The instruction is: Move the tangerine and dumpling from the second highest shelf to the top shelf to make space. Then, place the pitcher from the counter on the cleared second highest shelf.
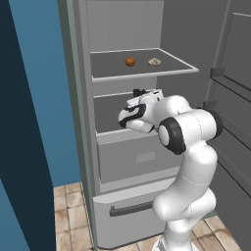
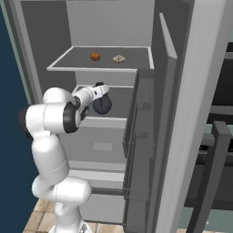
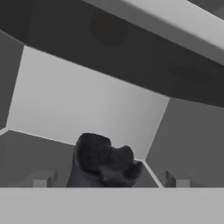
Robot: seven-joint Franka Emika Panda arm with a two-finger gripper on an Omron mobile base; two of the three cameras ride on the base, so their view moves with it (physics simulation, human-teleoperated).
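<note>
The tangerine (image 1: 130,61) (image 2: 95,56) and the dumpling (image 1: 154,62) (image 2: 119,58) lie side by side on the top shelf (image 1: 171,64) (image 2: 68,63). A dark blue-grey pitcher (image 2: 102,105) (image 3: 103,162) stands on the second highest shelf (image 1: 105,117) (image 2: 120,102) (image 3: 22,157). My gripper (image 2: 102,94) (image 3: 109,181) reaches into that shelf's bay. It is open, its fingertips (image 3: 43,180) standing wide to either side of the pitcher, with gaps between. In the left base view my hand (image 1: 142,98) covers the pitcher. The counter is out of view.
The fridge's open door (image 2: 182,113), with its racks, stands close on the right. Below the shelves is a grey drawer front (image 1: 139,157) and a lower drawer with a dark handle (image 1: 130,210). A blue wall (image 1: 44,98) lies to the left.
</note>
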